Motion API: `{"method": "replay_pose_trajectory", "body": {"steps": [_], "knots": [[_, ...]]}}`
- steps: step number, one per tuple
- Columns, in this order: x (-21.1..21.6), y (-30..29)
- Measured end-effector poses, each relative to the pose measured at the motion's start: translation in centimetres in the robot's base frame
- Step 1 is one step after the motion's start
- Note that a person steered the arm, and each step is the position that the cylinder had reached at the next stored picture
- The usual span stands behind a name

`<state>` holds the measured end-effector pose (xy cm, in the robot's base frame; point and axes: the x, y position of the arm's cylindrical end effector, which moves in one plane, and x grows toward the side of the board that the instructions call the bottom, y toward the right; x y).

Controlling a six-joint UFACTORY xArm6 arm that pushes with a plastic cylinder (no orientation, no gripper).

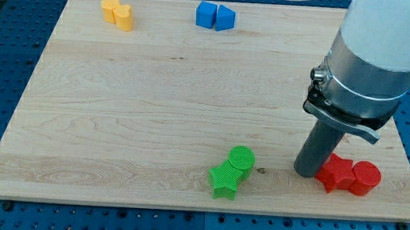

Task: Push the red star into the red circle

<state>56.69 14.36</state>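
- The green star (224,180) lay nearest the view's bottom edge, a little right of the middle of the wooden board (119,117), with the green circle (242,160) touching it on its upper right.
- Further to the view's right, at about the same depth, the red star (335,172) and the red circle (366,178) sat side by side and appeared to touch, the star on the view's left and the circle on the right, close to the board's right edge.
- My tip (306,171) rested on the board just at the red star's left side; whether it actually touched the star could not be made out, since the rod's base and the block overlapped in the view.
- There was no pincer on this arm, only the dark rod (318,147), so nothing was being grasped or released; the rod rose upright into a metal clamp and the arm's broad pale body (381,40) at the view's upper right.
- Far across the board, near the view's top edge, two blue blocks (215,16) stood touching each other; the right one looked wedge-like, the left one more squarish.
- Also at the far edge, toward the view's top left, two yellow blocks (118,13) stood pressed together, their exact shapes hard to tell.
- A blue perforated table (9,53) surrounded the board on all sides.
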Motion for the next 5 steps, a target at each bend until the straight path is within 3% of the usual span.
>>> {"method": "replay_pose_trajectory", "body": {"steps": [5], "knots": [[1.2, 2.8]]}}
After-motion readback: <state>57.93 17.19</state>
